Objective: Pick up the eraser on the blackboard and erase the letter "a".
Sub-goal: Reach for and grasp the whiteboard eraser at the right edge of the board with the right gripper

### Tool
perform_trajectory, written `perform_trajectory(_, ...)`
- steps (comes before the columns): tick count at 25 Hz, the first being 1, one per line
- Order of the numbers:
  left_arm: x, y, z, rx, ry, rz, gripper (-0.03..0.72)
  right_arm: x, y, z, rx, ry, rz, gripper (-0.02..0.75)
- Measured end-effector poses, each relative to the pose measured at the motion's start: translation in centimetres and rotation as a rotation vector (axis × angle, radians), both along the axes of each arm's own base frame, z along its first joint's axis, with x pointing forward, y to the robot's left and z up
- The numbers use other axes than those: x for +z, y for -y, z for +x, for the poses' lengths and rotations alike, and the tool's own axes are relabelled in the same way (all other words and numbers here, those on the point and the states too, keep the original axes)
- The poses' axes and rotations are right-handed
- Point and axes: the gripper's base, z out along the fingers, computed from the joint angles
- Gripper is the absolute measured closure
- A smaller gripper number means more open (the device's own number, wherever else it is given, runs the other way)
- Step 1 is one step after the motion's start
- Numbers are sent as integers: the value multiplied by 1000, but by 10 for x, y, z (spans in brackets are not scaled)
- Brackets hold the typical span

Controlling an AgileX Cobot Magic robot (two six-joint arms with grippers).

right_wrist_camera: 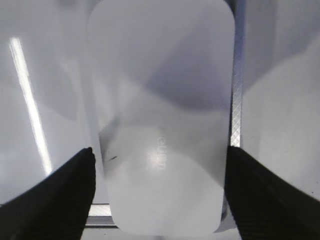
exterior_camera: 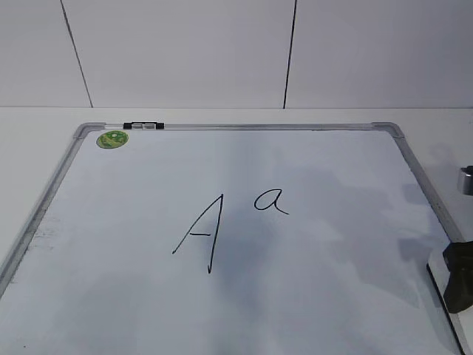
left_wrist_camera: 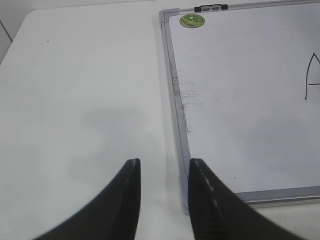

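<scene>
Exterior view: the board lies flat on a white table; its grey frame has rounded corners, a small black-and-silver clip on the far edge, and a green sticker at the far-left corner; behind the table stands a pale wall with dark vertical seams; near the board's middle are a large capital "A" and, just to its right and farther back, the small "a", intact; the right gripper's dark body shows at the right edge over the board's right frame; soft shadows fall across the right half.

Left wrist view: the left gripper hangs over bare table beside the board's near-left corner; its two black fingers stand partly apart with nothing between them; faint smudges mark the board near its left frame.

Right wrist view: the eraser, white with rounded corners, lies on the board beside the right frame; the right gripper straddles it, fingers wide apart on either side; whether they touch it cannot be told; a bright strip of light reflects on the board at left.
</scene>
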Motion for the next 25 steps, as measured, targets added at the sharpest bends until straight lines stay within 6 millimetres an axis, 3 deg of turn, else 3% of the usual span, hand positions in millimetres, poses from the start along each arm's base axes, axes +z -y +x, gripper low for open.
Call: perform_trajectory(25, 0, 0, 0, 0, 0, 0, 443, -10, 1, 4, -15, -31, -17, 124)
